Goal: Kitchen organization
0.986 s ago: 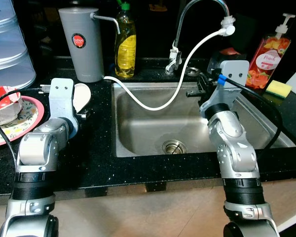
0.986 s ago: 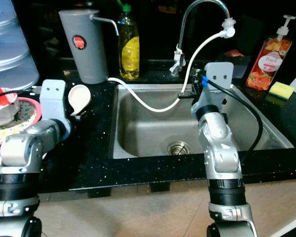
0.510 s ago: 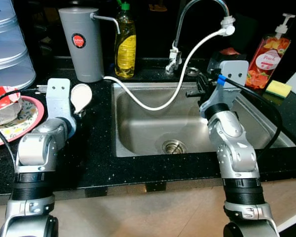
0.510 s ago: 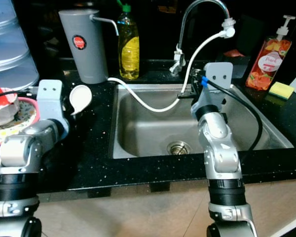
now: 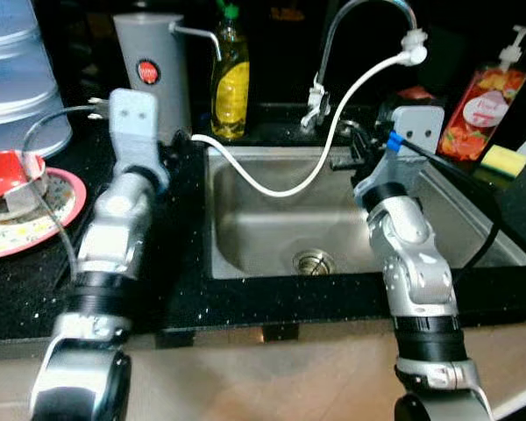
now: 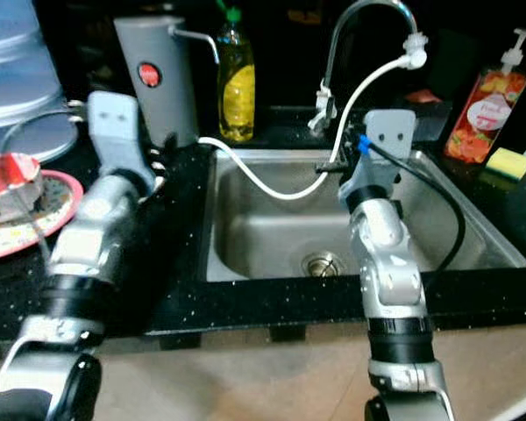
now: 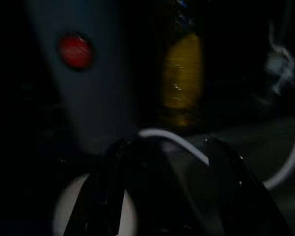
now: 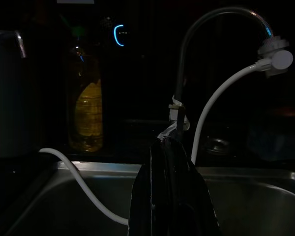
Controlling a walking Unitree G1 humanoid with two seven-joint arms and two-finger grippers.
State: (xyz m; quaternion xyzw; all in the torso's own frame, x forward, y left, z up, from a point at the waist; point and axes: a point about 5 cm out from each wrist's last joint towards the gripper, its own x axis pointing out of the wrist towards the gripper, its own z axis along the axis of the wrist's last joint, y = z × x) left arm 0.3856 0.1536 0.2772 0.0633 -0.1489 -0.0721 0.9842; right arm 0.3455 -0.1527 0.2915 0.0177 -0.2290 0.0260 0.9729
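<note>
White spoon (image 7: 69, 206) under spread left gripper (image 7: 162, 196), arm now stretched toward grey dispenser (image 5: 153, 74), right gripper (image 8: 169, 196) closed, two bottles.

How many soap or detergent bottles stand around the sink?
2: a yellow dish-soap bottle behind the sink's back-left corner, and a red pump bottle at the back right. Others may be hidden.

A sink (image 5: 263, 230) sits in the worktop (image 5: 180, 289). Behind it stands the tap (image 5: 333, 53); a dispenser (image 5: 153, 74) and bottle (image 5: 229, 74) stand behind-left, a plate (image 5: 44, 219) far left, a sponge (image 5: 506, 160) right.
</note>
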